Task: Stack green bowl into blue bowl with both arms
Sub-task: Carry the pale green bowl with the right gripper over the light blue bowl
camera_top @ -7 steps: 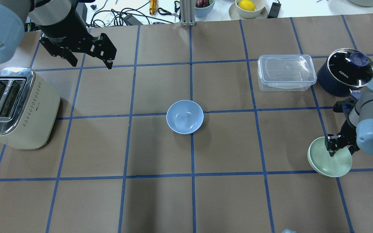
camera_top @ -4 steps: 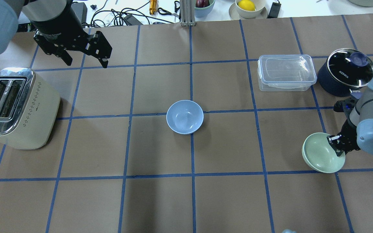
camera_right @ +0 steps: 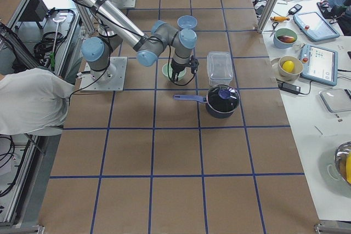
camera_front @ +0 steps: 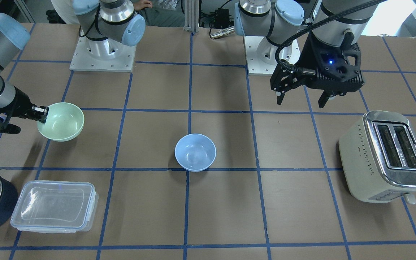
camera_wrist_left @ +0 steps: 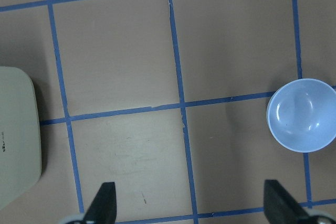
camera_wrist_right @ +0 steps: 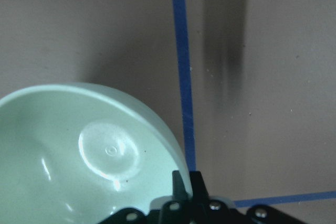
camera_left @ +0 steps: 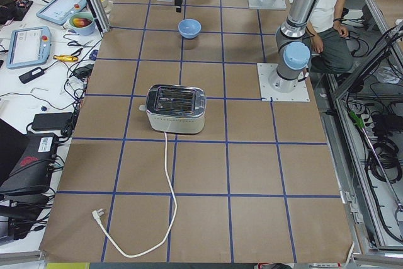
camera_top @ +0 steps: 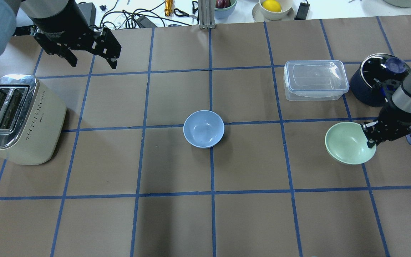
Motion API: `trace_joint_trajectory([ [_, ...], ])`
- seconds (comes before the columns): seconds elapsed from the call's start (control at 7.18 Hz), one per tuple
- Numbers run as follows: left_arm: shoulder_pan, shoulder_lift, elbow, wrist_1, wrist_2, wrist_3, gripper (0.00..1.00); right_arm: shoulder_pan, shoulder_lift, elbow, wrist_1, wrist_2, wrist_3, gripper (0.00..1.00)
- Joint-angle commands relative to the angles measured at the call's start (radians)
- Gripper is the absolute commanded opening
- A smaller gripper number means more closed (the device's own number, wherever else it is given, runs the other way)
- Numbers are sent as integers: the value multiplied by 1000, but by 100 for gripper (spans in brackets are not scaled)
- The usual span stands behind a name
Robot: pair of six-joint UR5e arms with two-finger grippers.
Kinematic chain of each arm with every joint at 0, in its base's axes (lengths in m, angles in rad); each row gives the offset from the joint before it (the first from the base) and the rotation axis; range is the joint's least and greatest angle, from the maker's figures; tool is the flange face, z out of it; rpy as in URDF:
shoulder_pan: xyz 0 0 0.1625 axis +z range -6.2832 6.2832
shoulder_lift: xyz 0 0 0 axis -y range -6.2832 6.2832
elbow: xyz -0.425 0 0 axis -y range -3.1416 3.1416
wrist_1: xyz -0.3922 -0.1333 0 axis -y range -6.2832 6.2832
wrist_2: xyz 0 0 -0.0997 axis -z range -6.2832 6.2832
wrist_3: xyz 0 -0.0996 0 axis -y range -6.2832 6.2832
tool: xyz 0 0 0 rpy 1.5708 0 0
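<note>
green bowl shifted toward blue bowl, rim pinched (right fingers half-hidden)

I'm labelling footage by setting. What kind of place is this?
Probably a robotics lab workcell, not a kitchen: the left arm and right arm are bolted to a table taped into a blue grid, and a teach pendant lies on the side bench.

The right wrist view's bottom and left edges cut off the green bowl.
</note>
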Motion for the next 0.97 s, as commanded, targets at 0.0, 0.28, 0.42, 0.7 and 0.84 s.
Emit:
trace_joint_trajectory([
  [0.0,-3,-6,0,36,8,1,100,190,42,-157,92,73,125,0],
  [0.28,-5,1,-14,36,8,1,100,325,46,-177,78,260,375,0],
  [0.42,-5,0,-15,33,8,1,100,400,61,-179,48,350,457,0],
  [0.7,-5,1,-15,30,8,1,100,592,162,-177,-213,339,766,0],
  [0.84,-5,3,-15,29,8,1,100,635,208,-177,-282,319,813,0],
])
